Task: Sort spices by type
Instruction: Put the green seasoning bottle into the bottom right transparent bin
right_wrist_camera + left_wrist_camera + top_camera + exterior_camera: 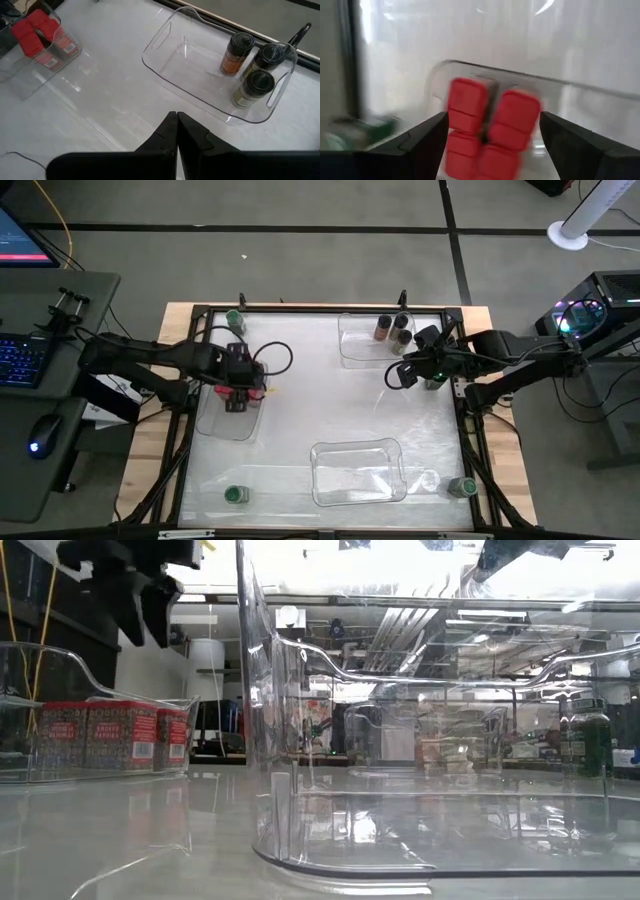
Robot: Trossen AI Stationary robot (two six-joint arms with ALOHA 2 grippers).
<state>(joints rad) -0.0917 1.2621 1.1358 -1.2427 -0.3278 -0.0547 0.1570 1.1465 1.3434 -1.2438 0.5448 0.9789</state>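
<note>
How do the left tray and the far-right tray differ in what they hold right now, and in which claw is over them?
The left tray holds red square-topped boxes packed together; the far-right tray holds three dark-lidded jars standing upright at one end. The left claw hangs open right above the left tray's boxes; the right claw, shut, is beside the far-right tray, not over it. Both trays are clear plastic with handle cut-outs.

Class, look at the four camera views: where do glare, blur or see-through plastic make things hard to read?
High view: glare on the table washes out the clear trays. Low view: a near tray wall warps the room behind, and bright lights blow out the top. Left wrist view: motion blur smears the red boxes between the open fingers. Right wrist view: sharp, jars clear.
</note>
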